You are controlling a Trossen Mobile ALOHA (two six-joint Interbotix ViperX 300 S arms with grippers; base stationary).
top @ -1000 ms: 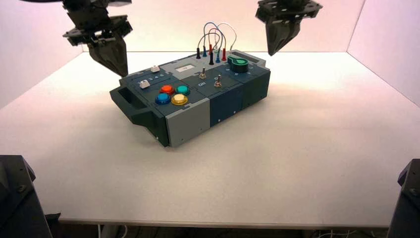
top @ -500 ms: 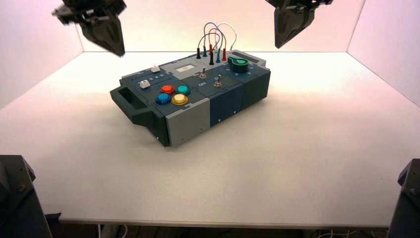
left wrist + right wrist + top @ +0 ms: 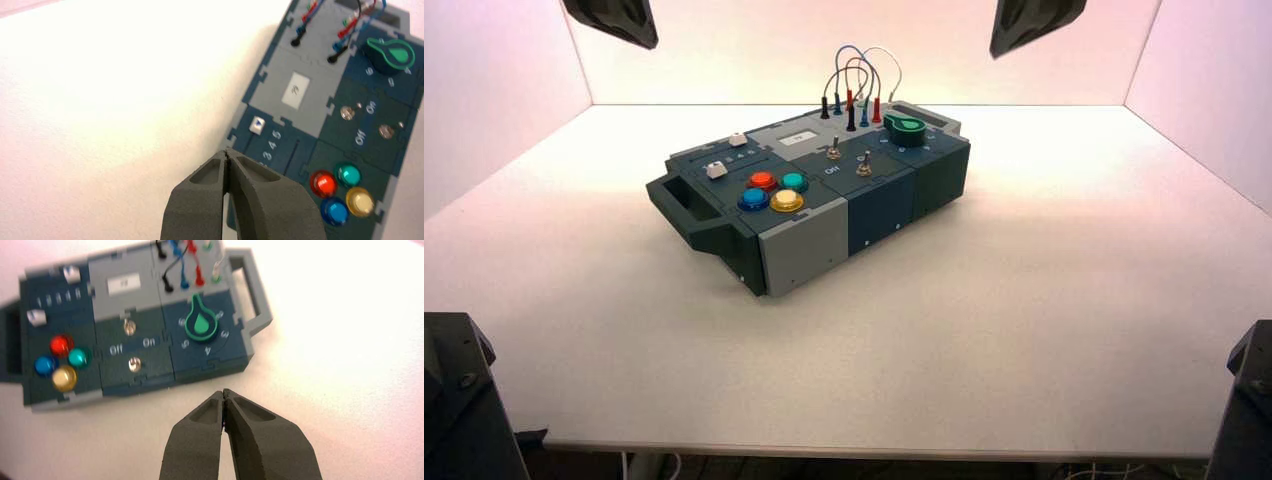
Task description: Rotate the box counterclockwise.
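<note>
A: High view first. Where's the box?

B: The box sits mid-table, skewed, with its button end toward my left side and nearer me, and its knob end farther off to my right. My left gripper and right gripper are both up at the top edge, well above and apart from the box, mostly cut off, so no finger detail from here.

A: Left wrist view?

B: My left gripper is pinched closed, tips meeting, holding nothing. It hangs over the box's edge near the white slider cap. Red, teal, blue and yellow buttons show beside it. The grey window's text is too small to read.

A: Right wrist view?

B: My right gripper is also closed and empty, over bare table just off the box's side near the green knob. Blurry pic, and the far handle is cut off.

A: Risks?

B: If I come down to push again, closed tips could snag the plug wires or knock a toggle. An off-centre shove would prob. slide the box rather than spin it. Can't judge how much turn is left.
</note>
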